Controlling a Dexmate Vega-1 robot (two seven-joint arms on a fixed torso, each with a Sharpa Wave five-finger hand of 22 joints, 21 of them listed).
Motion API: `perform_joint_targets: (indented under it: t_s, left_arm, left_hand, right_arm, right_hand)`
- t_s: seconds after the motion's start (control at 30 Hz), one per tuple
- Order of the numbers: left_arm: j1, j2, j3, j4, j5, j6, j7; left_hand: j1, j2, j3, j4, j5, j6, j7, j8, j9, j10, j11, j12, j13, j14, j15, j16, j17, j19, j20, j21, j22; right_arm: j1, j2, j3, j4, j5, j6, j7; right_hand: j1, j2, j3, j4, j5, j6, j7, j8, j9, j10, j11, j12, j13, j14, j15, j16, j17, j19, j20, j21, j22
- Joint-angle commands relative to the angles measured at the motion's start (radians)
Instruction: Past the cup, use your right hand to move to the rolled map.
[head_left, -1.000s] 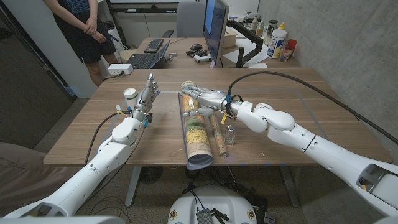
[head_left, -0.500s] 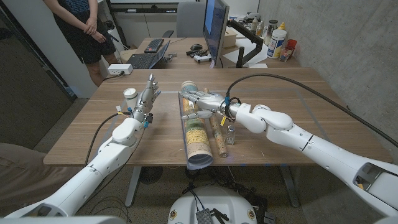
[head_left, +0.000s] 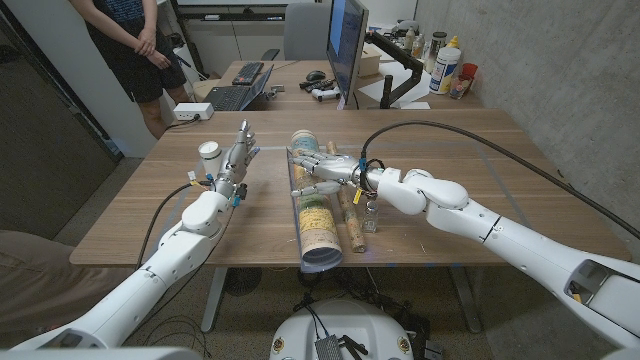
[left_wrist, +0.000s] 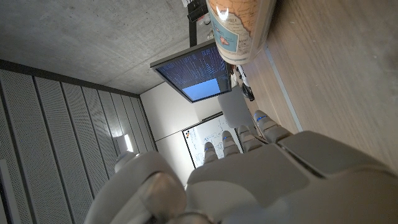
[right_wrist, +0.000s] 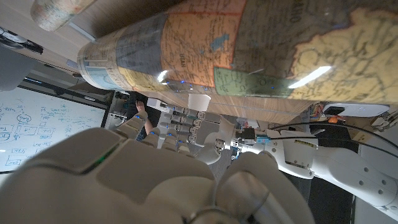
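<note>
As the map (head_left: 312, 205) lay lengthwise from near edge to far, directly under the right robot hand (head_left: 322, 174), fingers spread, gripping nothing, contact uncertain.

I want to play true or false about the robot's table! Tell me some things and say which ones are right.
1. The right robot hand is over the rolled map. True.
2. The white cup stands by the left robot hand. True.
3. The left robot hand holds the cup. False: its fingers are spread and it holds nothing.
4. The rolled map stands upright. False: it lies on its side on the table.
5. A small glass bottle stands beside the map. True.
</note>
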Motion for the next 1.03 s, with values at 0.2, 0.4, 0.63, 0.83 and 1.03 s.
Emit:
perform_joint_targets:
  t_s: [0.2,0.4,0.63,0.83,1.03]
  left_arm:
    - [0.012,-0.001,0.005,-0.017,0.008,0.005,0.010]
    - [0.003,-0.003,0.009,-0.009,0.010,0.002,0.002]
    - [-0.001,-0.005,0.009,-0.003,0.007,0.010,0.003]
    - [-0.014,-0.010,0.016,0.014,0.005,0.015,-0.006]
    - [-0.041,-0.024,0.026,0.051,0.008,0.003,-0.023]
  left_hand:
    - [0.013,-0.001,-0.004,0.005,0.004,0.003,-0.005,0.005,0.003,-0.006,-0.003,0.004,0.004,-0.010,-0.033,0.004,0.005,0.000,-0.005,0.001,0.003]
    - [0.013,-0.001,-0.004,0.006,0.004,0.004,-0.005,0.005,0.003,-0.007,-0.001,0.004,0.004,-0.010,-0.034,0.005,0.005,0.000,-0.005,0.001,0.002]
    - [0.013,-0.001,-0.004,0.006,0.004,0.004,-0.005,0.006,0.003,-0.006,-0.001,0.004,0.004,-0.009,-0.034,0.005,0.005,0.000,-0.005,0.001,0.002]
    - [0.013,-0.001,-0.005,0.006,0.004,0.005,-0.005,0.007,0.003,-0.006,0.000,0.005,0.004,-0.011,-0.033,0.004,0.005,0.000,-0.006,0.001,0.002]
    - [0.012,-0.001,-0.005,0.007,0.003,0.006,-0.005,0.007,0.003,-0.006,-0.001,0.005,0.004,-0.011,-0.033,0.005,0.005,0.000,-0.006,0.001,0.002]
  right_arm:
    - [0.000,0.005,-0.011,0.019,0.010,0.018,0.005]
    - [0.006,0.016,-0.019,0.035,0.008,0.021,0.003]
    - [0.024,0.032,-0.033,0.063,0.005,0.032,0.002]
    - [0.030,0.034,-0.036,0.071,0.004,0.027,0.006]
    - [0.037,0.036,-0.042,0.075,-0.006,0.019,0.007]
  right_hand:
    - [-0.016,0.000,-0.007,0.009,0.005,-0.003,-0.007,0.009,0.003,-0.008,-0.002,0.000,0.003,-0.042,-0.024,-0.001,0.002,-0.013,0.000,0.000,0.004]
    - [-0.020,0.001,-0.009,0.012,0.007,-0.002,-0.007,0.009,0.003,-0.009,-0.002,0.001,0.003,-0.041,-0.023,0.000,0.002,-0.015,-0.001,0.000,0.004]
    - [-0.023,0.001,-0.010,0.013,0.008,-0.002,-0.006,0.008,0.003,-0.009,-0.002,0.001,0.003,-0.042,-0.023,0.000,0.002,-0.019,-0.002,-0.001,0.004]
    - [-0.024,0.002,-0.011,0.014,0.009,-0.004,-0.004,0.007,0.003,-0.012,0.000,0.000,0.003,-0.043,-0.023,0.001,0.002,-0.022,-0.004,-0.001,0.004]
    - [-0.025,0.003,-0.011,0.015,0.011,-0.005,-0.003,0.007,0.002,-0.014,-0.001,0.000,0.003,-0.044,-0.023,0.000,0.001,-0.027,-0.007,-0.002,0.004]
